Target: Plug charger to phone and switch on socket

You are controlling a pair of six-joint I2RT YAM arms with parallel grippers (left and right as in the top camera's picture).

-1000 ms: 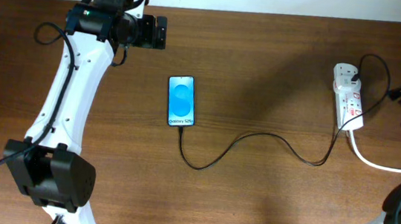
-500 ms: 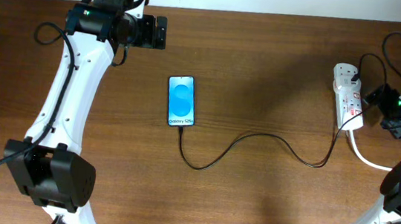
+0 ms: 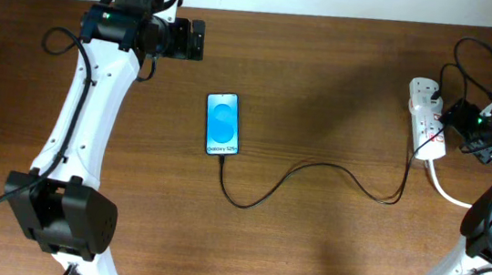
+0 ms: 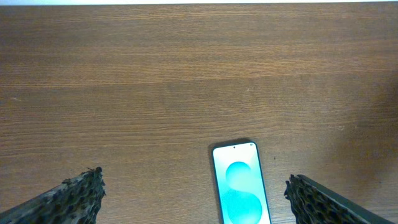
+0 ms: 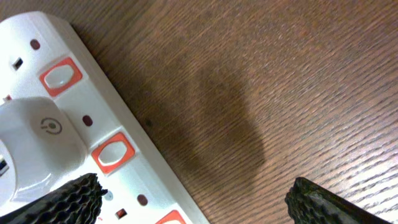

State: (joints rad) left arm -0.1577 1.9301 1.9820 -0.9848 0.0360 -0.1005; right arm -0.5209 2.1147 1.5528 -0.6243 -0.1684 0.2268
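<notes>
The phone (image 3: 223,123) lies flat on the wood table, its blue screen lit; it also shows in the left wrist view (image 4: 239,183). The thin black charger cable (image 3: 316,167) runs from the phone's bottom edge in a loop to the white socket strip (image 3: 430,129) at the right. My left gripper (image 3: 192,40) is open and empty, up and left of the phone (image 4: 196,194). My right gripper (image 3: 455,116) is open, right beside the socket's right side. In the right wrist view the jaws (image 5: 196,199) straddle the socket's edge (image 5: 149,180) near an orange-framed switch (image 5: 112,152).
A white adapter (image 5: 37,137) sits plugged into the socket. The thick white cord (image 3: 451,191) leaves the strip's near end toward the right edge. The robots' black cables loop above the right gripper. The table's far edge runs along the top.
My right gripper has moved left from the table's right edge to the socket's side. The left arm, phone and cable have not moved.
</notes>
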